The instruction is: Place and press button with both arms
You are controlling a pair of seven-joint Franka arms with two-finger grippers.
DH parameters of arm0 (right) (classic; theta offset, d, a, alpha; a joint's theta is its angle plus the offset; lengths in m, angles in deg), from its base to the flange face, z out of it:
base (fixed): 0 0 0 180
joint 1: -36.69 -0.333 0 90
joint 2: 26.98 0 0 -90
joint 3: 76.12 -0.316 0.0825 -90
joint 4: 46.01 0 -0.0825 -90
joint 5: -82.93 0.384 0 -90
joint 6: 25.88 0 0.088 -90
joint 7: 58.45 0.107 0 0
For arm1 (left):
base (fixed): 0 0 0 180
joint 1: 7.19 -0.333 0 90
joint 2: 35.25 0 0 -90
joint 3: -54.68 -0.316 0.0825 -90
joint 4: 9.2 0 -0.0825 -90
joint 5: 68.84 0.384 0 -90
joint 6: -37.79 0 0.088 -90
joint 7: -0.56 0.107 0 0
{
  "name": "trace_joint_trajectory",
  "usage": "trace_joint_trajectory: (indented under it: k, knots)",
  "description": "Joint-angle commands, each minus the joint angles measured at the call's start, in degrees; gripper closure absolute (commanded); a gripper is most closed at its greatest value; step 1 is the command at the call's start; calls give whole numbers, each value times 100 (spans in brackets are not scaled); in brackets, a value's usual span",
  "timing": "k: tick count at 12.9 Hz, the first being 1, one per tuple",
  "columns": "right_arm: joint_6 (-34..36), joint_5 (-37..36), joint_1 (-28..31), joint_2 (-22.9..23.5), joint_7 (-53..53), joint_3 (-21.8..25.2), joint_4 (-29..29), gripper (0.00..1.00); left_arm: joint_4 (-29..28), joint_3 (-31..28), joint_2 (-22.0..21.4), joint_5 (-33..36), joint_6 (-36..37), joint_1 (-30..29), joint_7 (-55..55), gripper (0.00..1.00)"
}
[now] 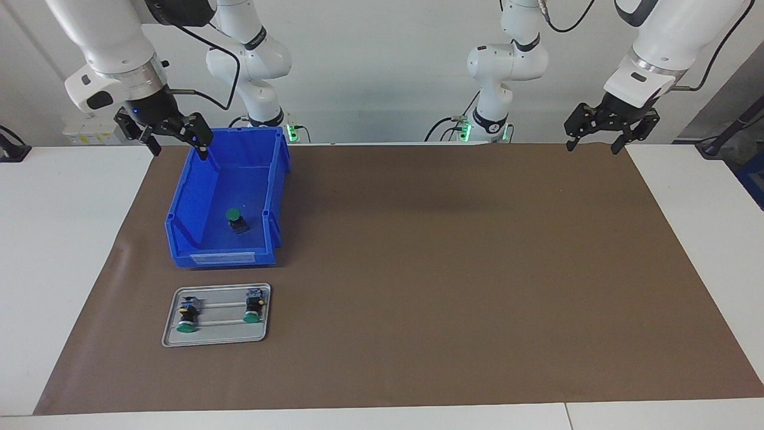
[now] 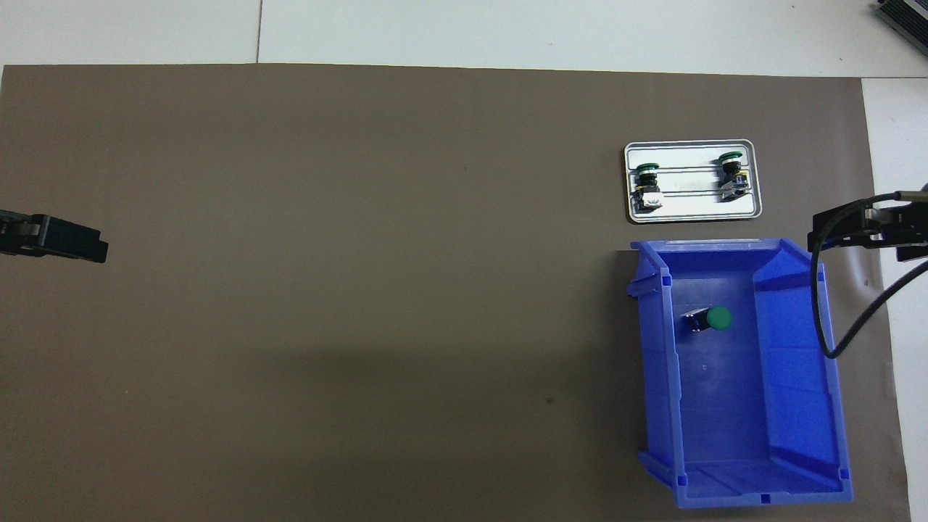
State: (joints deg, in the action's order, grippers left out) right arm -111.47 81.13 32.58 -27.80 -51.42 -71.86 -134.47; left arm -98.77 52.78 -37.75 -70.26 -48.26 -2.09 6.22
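Waiting open and empty, the right gripper (image 1: 174,136) hangs upper left by the blue bin (image 1: 179,209) holding the button (image 1: 235,220); the left gripper (image 1: 600,134), upper right, likewise

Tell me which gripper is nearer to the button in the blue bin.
Right. The right gripper hangs open over the blue bin's robot-side rim, off to the side of the button. The left gripper waits open over the mat's edge at the left arm's end.
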Motion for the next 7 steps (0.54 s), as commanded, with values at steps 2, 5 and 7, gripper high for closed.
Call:
trace_joint_trajectory:
  k: [2, 5, 7]
  knots:
    - [-45, -75, -10, -15, -220, 48, 13, 0, -184, -38, -155, -34, -88, 18, 41, 0]
    - [-28, -75, -10, -32, -220, 83, 13, 0, -184, -38, -164, -34, -88, 18, 41, 0]
    - [-19, -75, -10, -58, -211, 92, -39, 0, -184, -38, -155, -34, -88, 18, 32, 0]
